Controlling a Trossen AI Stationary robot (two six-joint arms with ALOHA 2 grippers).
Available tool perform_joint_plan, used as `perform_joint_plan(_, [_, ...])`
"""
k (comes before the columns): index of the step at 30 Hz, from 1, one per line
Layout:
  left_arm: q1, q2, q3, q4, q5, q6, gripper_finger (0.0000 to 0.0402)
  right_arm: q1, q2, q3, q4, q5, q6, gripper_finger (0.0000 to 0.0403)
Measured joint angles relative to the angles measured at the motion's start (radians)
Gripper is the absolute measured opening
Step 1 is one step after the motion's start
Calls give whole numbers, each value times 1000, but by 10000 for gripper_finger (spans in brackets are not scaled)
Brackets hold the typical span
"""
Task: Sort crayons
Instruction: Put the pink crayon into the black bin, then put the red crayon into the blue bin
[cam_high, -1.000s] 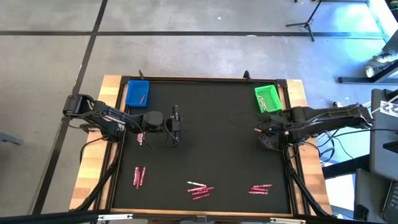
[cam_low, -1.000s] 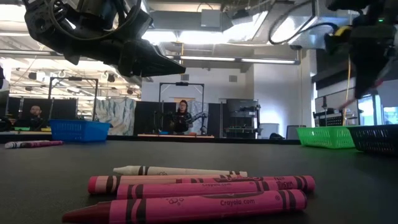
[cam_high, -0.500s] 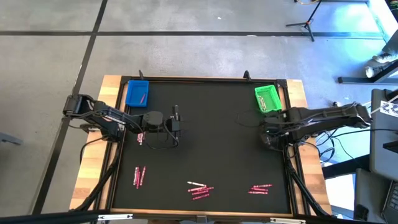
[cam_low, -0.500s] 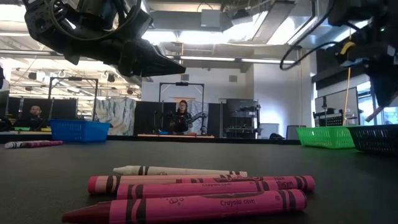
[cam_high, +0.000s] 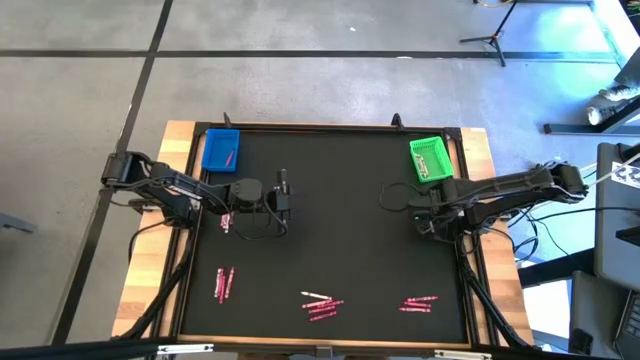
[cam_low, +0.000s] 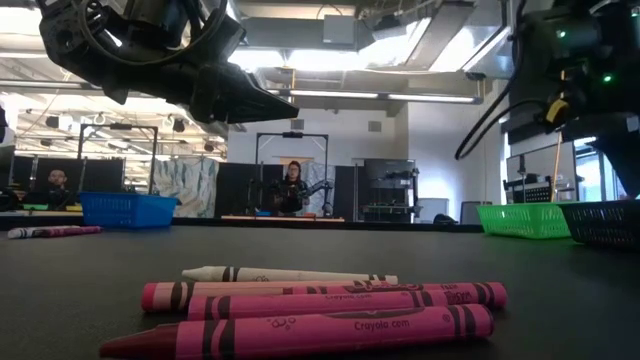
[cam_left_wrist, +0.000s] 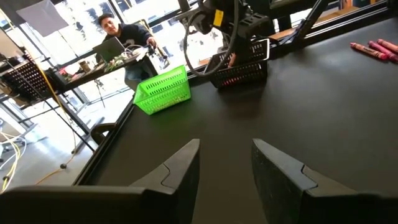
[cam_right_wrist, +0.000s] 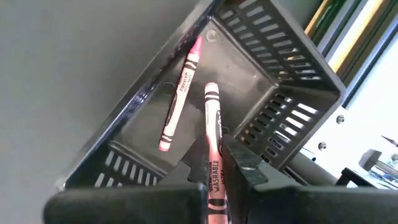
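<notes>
right claw: (cam_right_wrist: 214, 180) pinching a pink crayon (cam_right_wrist: 212, 134) between its fingers and hanging right over a dark mesh basket (cam_right_wrist: 273, 68) by the worktop's right edge, just in front of the green tray (cam_high: 429, 158)

in the basket: one pink crayon (cam_right_wrist: 178, 93) is already lying on the floor of it, so the held one looks like it's going in beside it

step: looks to me like the drop-off part of sorting, crayon's over the bin but not let go yet

next move: probably just needs the fingers opening so it falls inside the walls, then heading back for more

left claw: (cam_left_wrist: 225, 163) sitting with fingers apart and holding nothing, waiting over the left half of the worktop (cam_high: 340, 220)

left to sort: bunches of crayons (cam_high: 322, 305) are lying along the front edge, one bunch toward the front-left corner, one in the middle, one toward the front-right

blue tray: (cam_high: 220, 149) at the back-left corner, with something pink lying in it
</notes>
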Motion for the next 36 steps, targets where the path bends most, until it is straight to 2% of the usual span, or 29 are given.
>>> perform_joint_plan(11, [0, 0, 0, 0, 0, 0, 135, 0, 37, 6, 25, 30, -5, 84])
perform_joint_plan(17, [0, 0, 0, 4, 0, 0, 135, 0, 37, 48, 28, 6, -110, 93])
perform_joint_plan(20, [0, 0, 0, 6, 6, 0, 135, 1, 36, 95, 87, 41, -176, 93])
perform_joint_plan(24, [0, 0, 0, 5, 10, 0, 135, 1, 36, 113, 347, 115, -350, 94])
perform_joint_plan(30, [0, 0, 0, -13, 3, -10, 135, 0, 81, 83, 827, 166, -712, 94])
perform_joint_plan(33, [-1, -1, 4, -53, -111, -61, 135, 0, 125, 58, 1059, 167, -873, 94])
perform_joint_plan(36, [1, -30, 31, -208, -185, -163, 135, 0, 172, 54, 1224, 169, -1028, 94])
